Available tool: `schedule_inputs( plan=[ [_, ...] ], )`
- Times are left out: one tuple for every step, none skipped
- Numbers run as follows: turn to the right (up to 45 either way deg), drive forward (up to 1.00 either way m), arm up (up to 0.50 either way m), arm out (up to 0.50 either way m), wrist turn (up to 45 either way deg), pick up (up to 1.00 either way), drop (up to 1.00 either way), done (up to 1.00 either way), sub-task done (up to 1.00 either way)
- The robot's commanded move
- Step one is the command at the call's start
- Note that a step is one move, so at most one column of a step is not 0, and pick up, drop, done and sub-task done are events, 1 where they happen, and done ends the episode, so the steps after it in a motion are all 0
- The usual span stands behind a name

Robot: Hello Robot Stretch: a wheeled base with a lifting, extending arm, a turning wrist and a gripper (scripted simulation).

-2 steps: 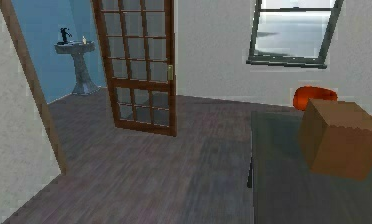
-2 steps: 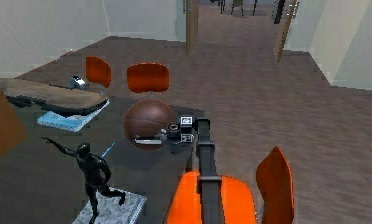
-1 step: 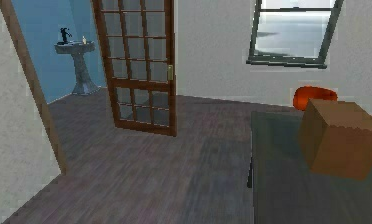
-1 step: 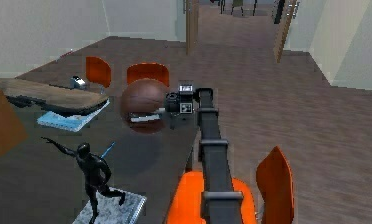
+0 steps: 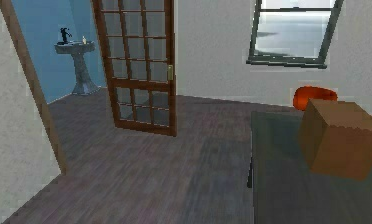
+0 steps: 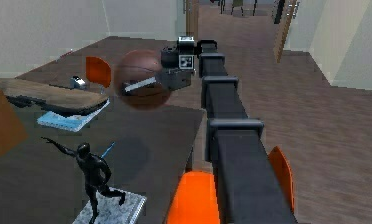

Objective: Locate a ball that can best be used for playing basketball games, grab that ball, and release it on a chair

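Basketball [image 6: 137, 72], a brown-orange sphere, is right at the far end of the gripper [image 6: 162, 70]. It lies toward about 8 o'clock from the gripper's dark body in the arm side view, and one thin finger [image 6: 144, 88] crosses its lower face. The dark bench [image 6: 154, 140] lies behind and below it, but the gripper holds the basketball up in the air. For the release, I judge the likeliest seats to be an orange chair [image 6: 98, 72] just at its 9 o'clock and a second orange chair [image 6: 199, 198] at its 6 o'clock, by the bench's near edge.
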Motion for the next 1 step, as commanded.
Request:
schedule_inputs(
  plan=[
    [0.0,0.0,0.0,0.0,-45.0,0.0,0.0,0.0,0.0]
  ],
)
